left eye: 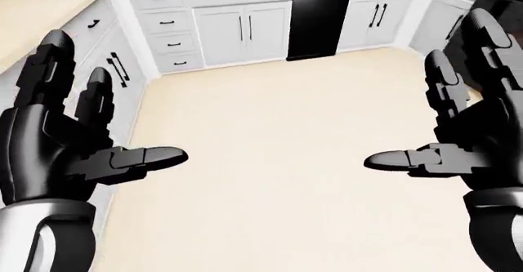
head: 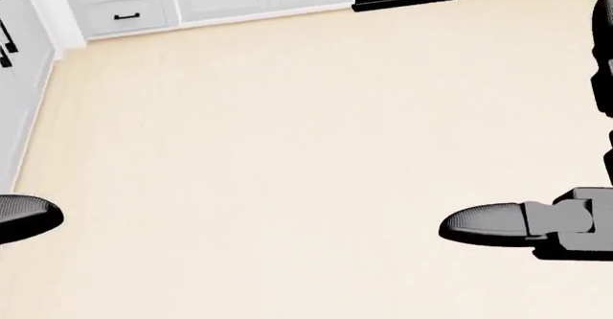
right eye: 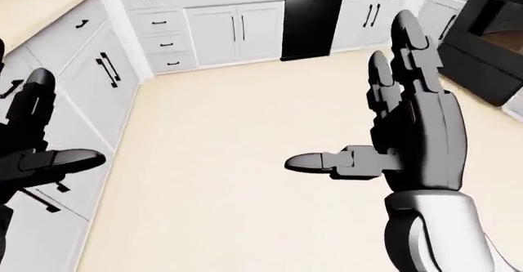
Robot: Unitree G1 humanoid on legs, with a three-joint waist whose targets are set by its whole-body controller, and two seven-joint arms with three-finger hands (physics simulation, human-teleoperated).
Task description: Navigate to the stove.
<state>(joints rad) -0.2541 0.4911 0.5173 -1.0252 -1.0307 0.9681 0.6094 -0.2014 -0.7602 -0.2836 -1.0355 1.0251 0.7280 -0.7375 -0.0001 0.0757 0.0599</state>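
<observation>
The stove [right eye: 488, 36] is a black range with an oven door, at the right edge of the right-eye view, set among white cabinets. It stands some way off across the pale floor. Only a sliver of it shows in the left-eye view [left eye: 500, 2], behind my right hand. My left hand [left eye: 114, 106] is raised at the left, fingers spread, open and empty. My right hand [left eye: 417, 100] is raised at the right, fingers spread, open and empty. The head view looks down at the floor and shows the two thumbs, part of my right hand's fingers and the cabinet bottoms along the top.
White base cabinets [left eye: 221, 30] run along the top of the eye views, with a black dishwasher-like appliance [left eye: 319, 21] between them. A cabinet run with a beige countertop [left eye: 37, 15] lines the left side. Pale floor [left eye: 278, 131] lies between.
</observation>
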